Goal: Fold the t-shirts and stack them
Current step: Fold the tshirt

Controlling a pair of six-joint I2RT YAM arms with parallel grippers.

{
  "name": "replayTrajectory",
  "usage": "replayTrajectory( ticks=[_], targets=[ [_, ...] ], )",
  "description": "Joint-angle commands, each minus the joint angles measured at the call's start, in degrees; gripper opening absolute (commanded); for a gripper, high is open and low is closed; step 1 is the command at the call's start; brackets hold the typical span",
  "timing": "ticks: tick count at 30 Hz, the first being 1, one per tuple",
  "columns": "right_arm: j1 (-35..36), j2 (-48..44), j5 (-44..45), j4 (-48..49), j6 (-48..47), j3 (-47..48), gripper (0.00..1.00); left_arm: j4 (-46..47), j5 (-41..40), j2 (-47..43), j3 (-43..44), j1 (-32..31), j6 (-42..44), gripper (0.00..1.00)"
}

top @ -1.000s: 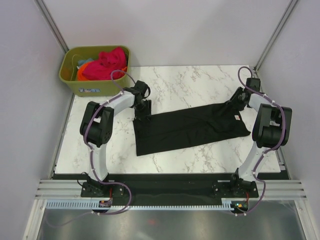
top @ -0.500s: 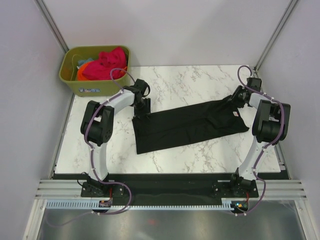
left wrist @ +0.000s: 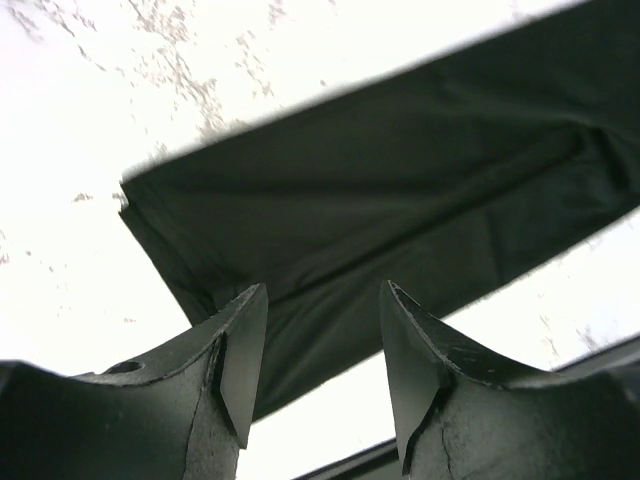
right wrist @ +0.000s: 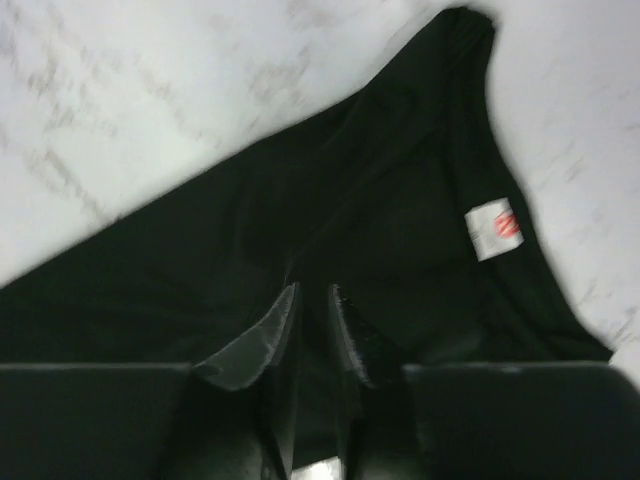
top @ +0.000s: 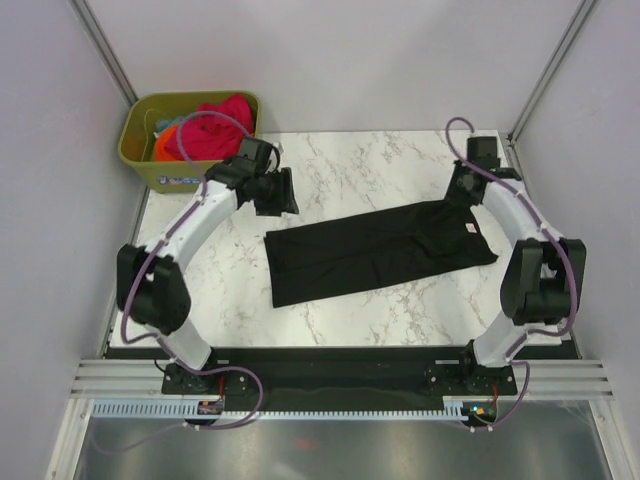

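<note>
A black t-shirt [top: 380, 250] lies folded into a long band on the marble table [top: 350, 160]. Its small white neck label [top: 472, 230] is near the right end and also shows in the right wrist view [right wrist: 495, 228]. My left gripper [top: 283, 192] is raised behind the shirt's left end, open and empty [left wrist: 323, 290]. My right gripper [top: 460, 192] is over the shirt's far right corner. In the right wrist view its jaws [right wrist: 312, 290] stand a narrow gap apart, holding nothing. A pink-red shirt [top: 215, 125] and an orange one [top: 165, 142] lie in the bin.
The olive-green plastic bin [top: 185, 172] stands at the back left corner, on the table top. Grey walls close in the left, right and back. A black rail [top: 330, 365] with both arm bases runs along the near edge.
Both grippers have let go of the black shirt and lifted back from its far edge. The left arm has moved straight up. The shirt has settled flat.
</note>
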Motion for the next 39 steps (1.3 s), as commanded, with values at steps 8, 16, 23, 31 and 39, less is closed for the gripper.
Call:
replayTrajectory(
  ticks=[8, 16, 23, 31, 39],
  targets=[
    [13.0, -15.2, 5.0, -6.3, 3.0, -20.9, 0.13, 1.8, 4.6, -17.9, -17.4, 0.2, 1.9, 0.57],
    [14.4, -17.0, 7.1, -1.5, 2.6, -26.9, 0.12, 3.1, 4.5, -19.6, -20.3, 0.1, 2.2, 0.57],
    [14.7, -16.8, 8.5, 3.0, 4.2, -29.1, 0.3, 3.2, 3.7, -19.5, -20.7, 0.2, 2.7, 0.57],
    [14.8, -15.4, 8.1, 8.2, 7.1, -30.2, 0.36, 3.3, 3.6, -19.1, -20.7, 0.1, 2.9, 0.57],
    [14.7, -16.0, 9.5, 11.3, 9.8, -30.8, 0.35, 3.3, 1.8, -19.1, -21.1, 0.2, 2.9, 0.56]
  ],
)
